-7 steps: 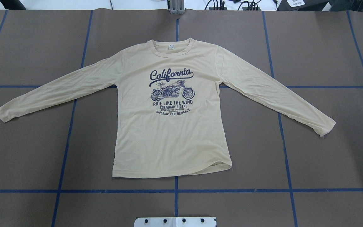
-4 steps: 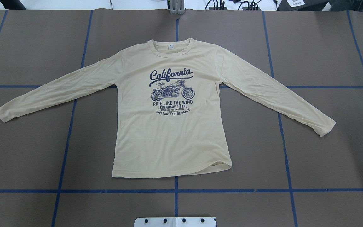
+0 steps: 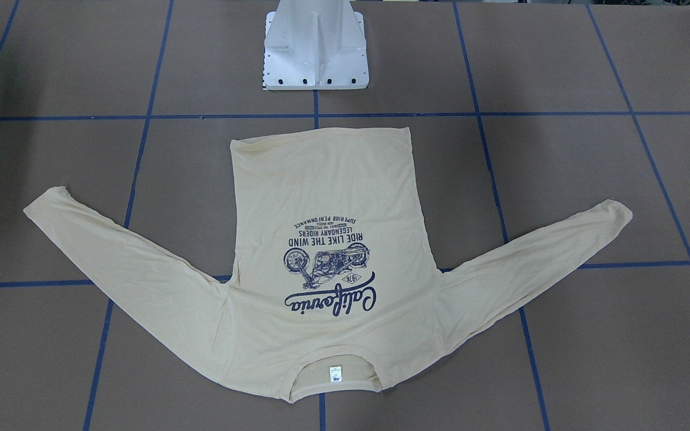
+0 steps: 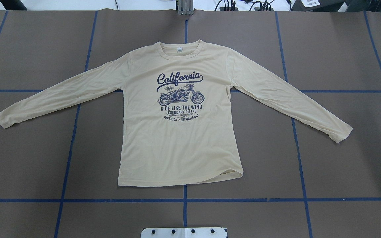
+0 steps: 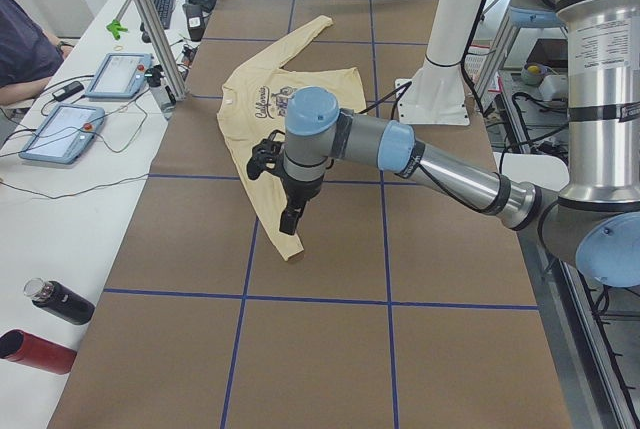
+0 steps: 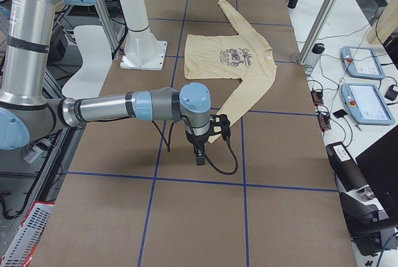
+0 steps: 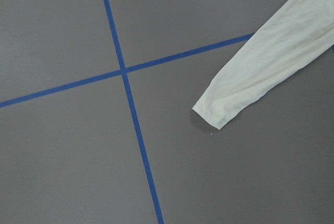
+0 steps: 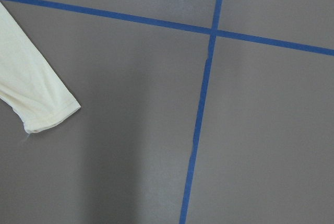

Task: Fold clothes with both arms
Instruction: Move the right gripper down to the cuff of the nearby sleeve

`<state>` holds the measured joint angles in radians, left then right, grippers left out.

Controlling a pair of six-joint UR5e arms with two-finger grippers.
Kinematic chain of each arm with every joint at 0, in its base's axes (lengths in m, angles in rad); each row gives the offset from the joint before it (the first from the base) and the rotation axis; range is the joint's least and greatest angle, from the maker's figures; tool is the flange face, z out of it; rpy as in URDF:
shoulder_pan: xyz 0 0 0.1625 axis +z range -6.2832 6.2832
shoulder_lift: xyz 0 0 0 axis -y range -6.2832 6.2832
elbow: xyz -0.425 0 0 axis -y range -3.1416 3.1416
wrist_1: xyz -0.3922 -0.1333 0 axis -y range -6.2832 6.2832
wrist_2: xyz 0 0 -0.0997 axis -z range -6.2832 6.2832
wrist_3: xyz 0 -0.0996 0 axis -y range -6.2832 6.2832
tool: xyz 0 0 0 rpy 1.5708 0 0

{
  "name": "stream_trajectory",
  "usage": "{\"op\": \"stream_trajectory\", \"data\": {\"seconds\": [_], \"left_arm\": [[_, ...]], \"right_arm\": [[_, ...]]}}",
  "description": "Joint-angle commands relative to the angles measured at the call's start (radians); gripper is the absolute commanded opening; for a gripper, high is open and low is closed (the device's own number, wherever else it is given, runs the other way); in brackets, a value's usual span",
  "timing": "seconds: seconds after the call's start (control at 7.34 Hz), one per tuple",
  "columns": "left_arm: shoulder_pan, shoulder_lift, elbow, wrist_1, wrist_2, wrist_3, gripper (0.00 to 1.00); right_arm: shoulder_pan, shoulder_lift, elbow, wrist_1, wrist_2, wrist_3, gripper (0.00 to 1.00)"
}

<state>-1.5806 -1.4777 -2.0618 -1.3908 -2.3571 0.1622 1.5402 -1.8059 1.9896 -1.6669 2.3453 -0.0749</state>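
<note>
Shirt (image 4: 177, 148): flat at middle of table (image 4: 342, 165), collar toward far edge, sleeves running toward left and right edges; left claw (image 5: 290, 217) near left cuff (image 7: 214, 112), right claw (image 6: 199, 155) near right cuff (image 8: 47, 114); how wide either claw stands cannot be told.

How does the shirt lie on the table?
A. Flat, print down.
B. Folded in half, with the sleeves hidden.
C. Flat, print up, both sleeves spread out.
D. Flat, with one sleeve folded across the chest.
C: in the overhead view the shirt lies flat, its print faces up, and the sleeves stretch out to both sides.
</note>
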Motion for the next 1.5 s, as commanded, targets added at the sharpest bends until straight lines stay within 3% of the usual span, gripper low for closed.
{"op": "stream_trajectory", "data": {"seconds": [0.0,0.27,0.54,0.82,0.95,1.36], "left_arm": [[0.001,-0.047,0.032,-0.034,-0.002,-0.001,1.00],[0.001,-0.052,0.054,-0.071,-0.002,-0.003,1.00],[0.001,-0.050,0.057,-0.073,-0.002,-0.001,1.00],[0.001,-0.049,0.057,-0.073,-0.002,-0.001,1.00],[0.001,-0.049,0.057,-0.074,-0.002,-0.001,1.00],[0.001,-0.039,0.057,-0.074,-0.002,0.000,1.00]], "right_arm": [[-0.156,0.014,-0.005,0.196,0.016,0.318,1.00],[-0.329,0.005,-0.021,0.445,-0.023,0.671,1.00],[-0.519,0.002,-0.050,0.635,-0.177,0.966,1.00],[-0.673,0.000,-0.156,0.868,-0.338,1.161,0.99],[-0.725,0.000,-0.202,0.942,-0.406,1.208,0.98],[-0.788,0.000,-0.212,0.960,-0.486,1.232,0.82]]}}
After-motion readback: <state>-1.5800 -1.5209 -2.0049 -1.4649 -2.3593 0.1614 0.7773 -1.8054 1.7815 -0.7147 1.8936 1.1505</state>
